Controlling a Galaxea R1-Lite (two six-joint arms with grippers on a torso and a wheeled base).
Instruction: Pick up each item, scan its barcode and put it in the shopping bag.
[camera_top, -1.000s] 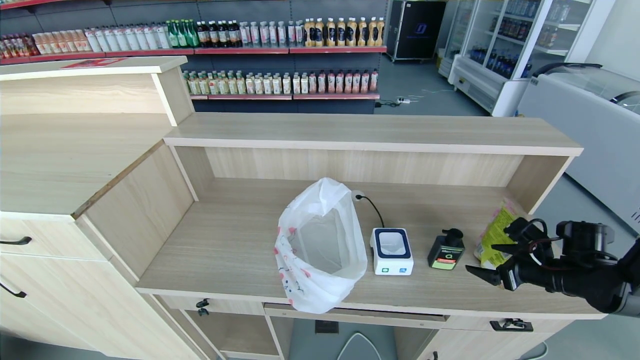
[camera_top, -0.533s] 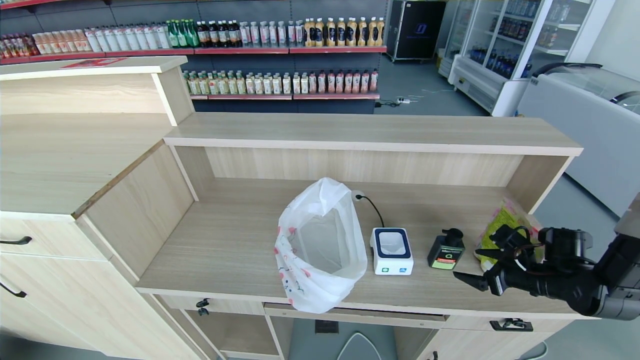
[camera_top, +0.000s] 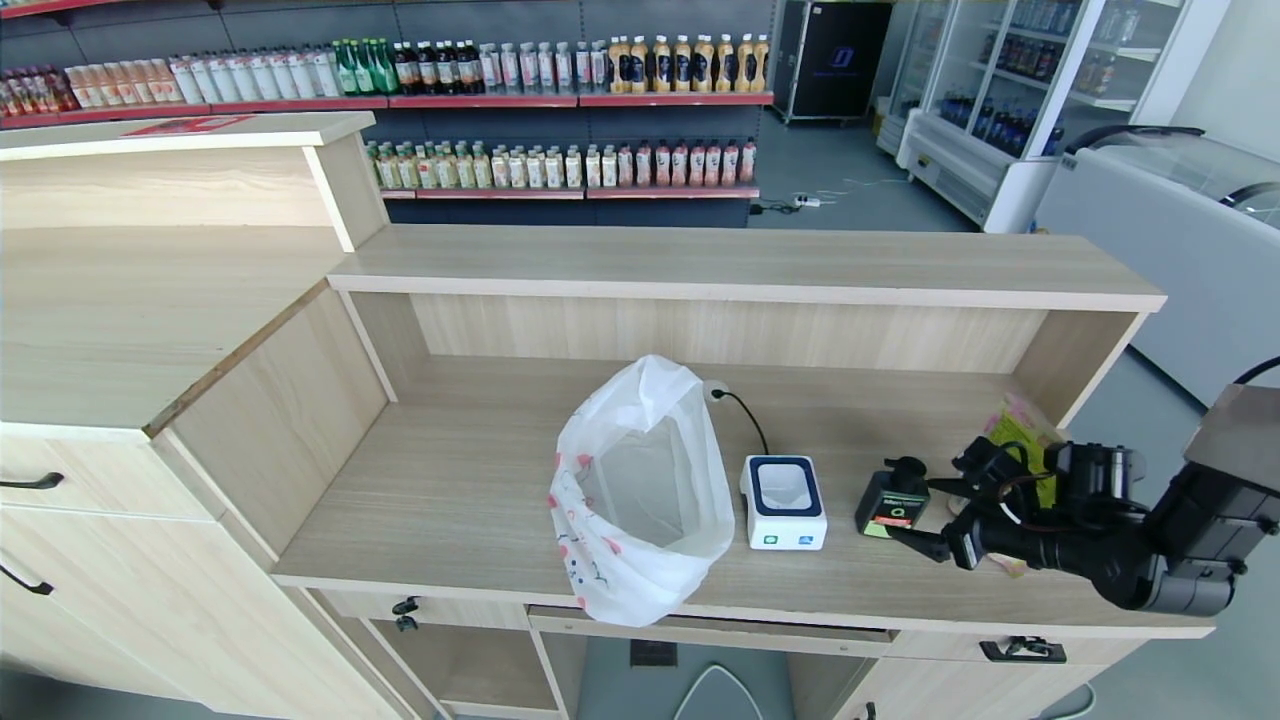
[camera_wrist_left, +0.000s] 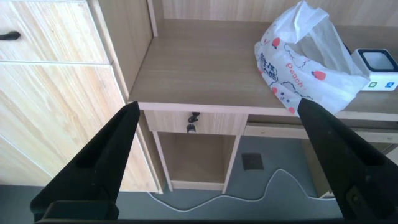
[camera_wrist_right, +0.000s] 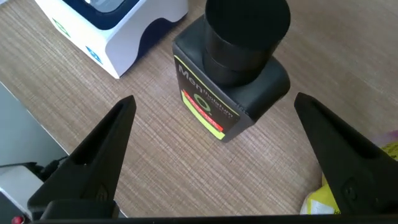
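A black bottle (camera_top: 893, 500) with a green and red label stands on the wooden counter (camera_top: 480, 480), right of the white barcode scanner (camera_top: 785, 498). The white shopping bag (camera_top: 640, 490) sits open left of the scanner. A yellow-green snack packet (camera_top: 1018, 432) lies behind my right arm. My right gripper (camera_top: 915, 510) is open, level with the bottle and just to its right. In the right wrist view the bottle (camera_wrist_right: 242, 56) stands between and beyond the spread fingers (camera_wrist_right: 93, 162), with the scanner (camera_wrist_right: 118, 25) beside it. My left gripper (camera_wrist_left: 217, 107) is open and holds nothing, above the counter's front edge, facing the bag (camera_wrist_left: 311, 56).
A raised shelf (camera_top: 740, 265) overhangs the back of the counter, with side walls at left and right. A black cable (camera_top: 745, 415) runs from the scanner to the back. Drawers (camera_wrist_left: 193, 121) sit under the counter edge. Drink shelves and fridges stand far behind.
My right arm has moved left along the counter's front, bringing its open gripper from beside the snack packet up to the black bottle. Bag, scanner and bottle stay put.
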